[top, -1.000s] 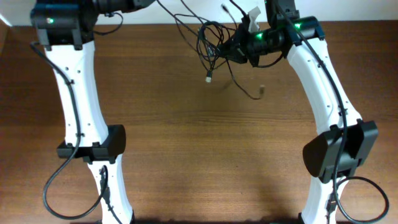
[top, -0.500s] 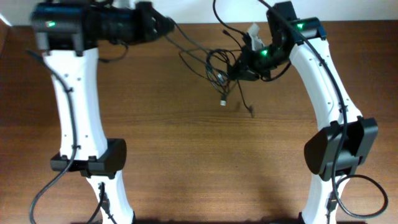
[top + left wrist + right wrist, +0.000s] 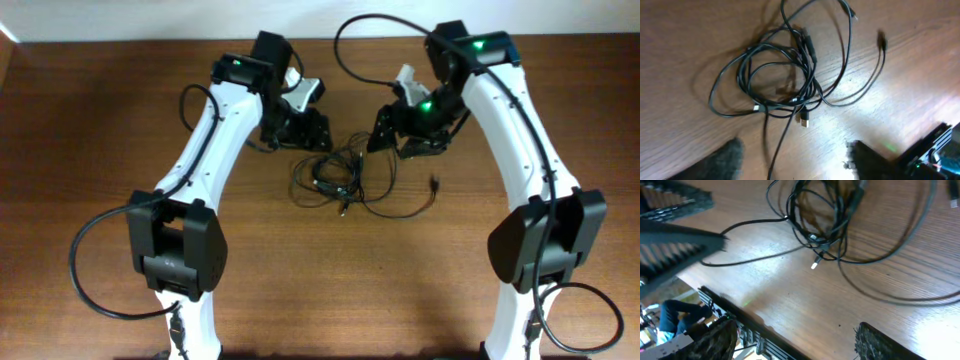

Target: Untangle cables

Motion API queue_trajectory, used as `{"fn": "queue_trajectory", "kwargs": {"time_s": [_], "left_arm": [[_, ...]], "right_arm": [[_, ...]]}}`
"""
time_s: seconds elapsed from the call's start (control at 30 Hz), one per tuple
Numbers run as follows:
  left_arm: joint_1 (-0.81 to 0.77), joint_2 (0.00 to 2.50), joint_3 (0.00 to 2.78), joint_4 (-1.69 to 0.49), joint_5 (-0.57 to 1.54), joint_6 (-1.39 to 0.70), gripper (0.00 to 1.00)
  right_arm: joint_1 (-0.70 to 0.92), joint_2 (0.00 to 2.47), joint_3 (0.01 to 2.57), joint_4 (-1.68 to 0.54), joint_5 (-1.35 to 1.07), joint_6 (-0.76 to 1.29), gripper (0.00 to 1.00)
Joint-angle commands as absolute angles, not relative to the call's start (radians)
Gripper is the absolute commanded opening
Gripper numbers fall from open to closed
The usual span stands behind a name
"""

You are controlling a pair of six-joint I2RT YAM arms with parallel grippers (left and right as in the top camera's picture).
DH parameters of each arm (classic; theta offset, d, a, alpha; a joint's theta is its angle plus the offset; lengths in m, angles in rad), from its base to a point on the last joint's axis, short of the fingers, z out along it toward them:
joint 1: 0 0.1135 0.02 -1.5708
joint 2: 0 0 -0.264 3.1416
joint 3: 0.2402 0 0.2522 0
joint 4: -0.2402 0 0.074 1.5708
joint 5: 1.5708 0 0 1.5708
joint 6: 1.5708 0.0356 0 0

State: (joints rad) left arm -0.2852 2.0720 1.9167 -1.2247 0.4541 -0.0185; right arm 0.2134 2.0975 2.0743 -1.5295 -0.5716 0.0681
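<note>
One tangle of cables (image 3: 333,182) on table (image 3: 300,290), strand count unclear; left hand (image 3: 303,128), right hand (image 3: 393,130) both spread wide, empty.

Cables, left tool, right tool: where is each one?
cables (image 3: 790,101), left wrist view, bundled strands of the tangle.
left tool (image 3: 314,131), overhead view, between its fingertips.
right tool (image 3: 384,133), overhead view, between its fingertips.

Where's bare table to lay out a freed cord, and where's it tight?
Free: the wide table between the left arm and right arm, in front of the cables. Crowded: the strip between the left gripper and right gripper, where the cables lie.
</note>
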Motion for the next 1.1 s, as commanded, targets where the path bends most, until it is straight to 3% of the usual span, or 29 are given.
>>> {"fn": "queue_trajectory", "kwargs": {"time_s": [0.0,0.13,0.43,0.93,1.07], "left_arm": [[-0.286,2.049,1.906,-1.196,0.447,0.0,0.79],[-0.286,2.049,1.906,-1.209,0.461,0.204,0.7],[-0.292,2.056,1.748,-0.994,0.392,0.211,0.57],[-0.355,2.1,1.682,-0.92,0.392,0.211,0.57],[-0.355,2.149,1.682,-0.916,0.396,0.203,0.53]], "right_arm": [[0.187,2.059,2.07,-1.53,-0.561,0.068,0.77],[0.101,2.059,2.07,-1.53,-0.56,0.067,0.77],[0.053,2.059,2.07,-1.52,-0.512,0.066,0.77],[0.053,2.06,2.07,-1.512,-0.512,0.066,0.78],[0.053,2.06,2.07,-1.51,-0.511,0.066,0.78]]}}
